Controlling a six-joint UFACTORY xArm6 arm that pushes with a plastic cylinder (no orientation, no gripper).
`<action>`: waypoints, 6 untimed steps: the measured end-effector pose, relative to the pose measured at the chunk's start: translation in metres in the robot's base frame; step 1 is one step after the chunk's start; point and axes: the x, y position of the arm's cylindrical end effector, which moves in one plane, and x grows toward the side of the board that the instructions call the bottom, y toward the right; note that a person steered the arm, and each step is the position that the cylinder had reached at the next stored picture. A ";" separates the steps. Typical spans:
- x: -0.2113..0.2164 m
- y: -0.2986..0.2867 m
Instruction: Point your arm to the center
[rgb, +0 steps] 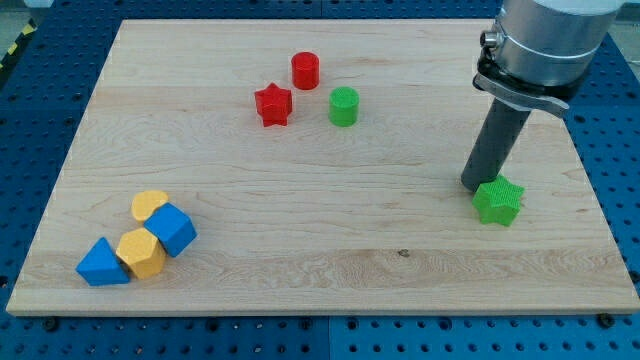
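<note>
Wooden board (320, 230) is carrying your rod, which is ending in no pincer at all, my tip (477, 187) resting just beside the green star (498, 201) at the view's right, well apart from the centre.

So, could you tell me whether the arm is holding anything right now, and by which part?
Nothing is held. My tip only rests on the board, right beside the green star at its left.
</note>
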 end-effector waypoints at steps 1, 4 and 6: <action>0.015 0.009; 0.048 0.035; -0.028 -0.067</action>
